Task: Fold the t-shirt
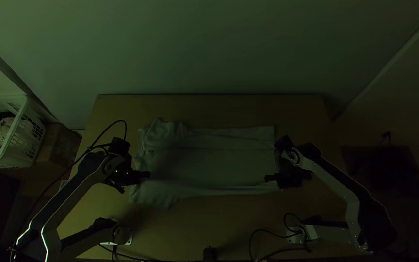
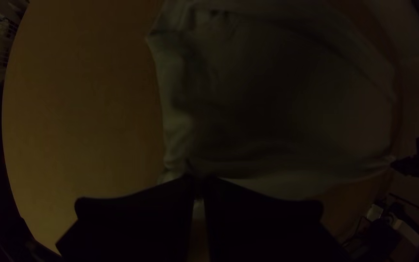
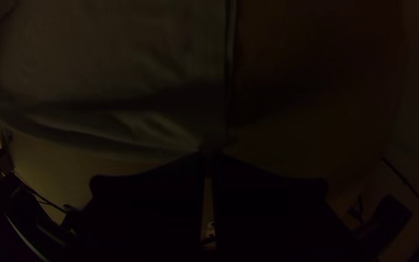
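The pale t-shirt (image 1: 209, 165) lies across the middle of the table, its far long side folded over in a strip and its left end wrinkled. In the top view my left gripper (image 1: 146, 174) is at the shirt's left end, toward the near side. In the left wrist view that gripper (image 2: 199, 180) is shut on the t-shirt (image 2: 277, 97), cloth bunching at its fingertips. At the right end's near corner is my right gripper (image 1: 267, 178). The right wrist view shows this gripper (image 3: 211, 154) shut on the edge of the t-shirt (image 3: 112, 63), with creases running from the tips.
A white basket (image 1: 18, 140) holding clothes stands beyond the table's left edge, beside a brown box (image 1: 61, 145). Bare wood (image 1: 209, 109) runs along the far side of the table. Cables (image 1: 267, 247) and a small dark object (image 1: 210, 253) lie at the near edge.
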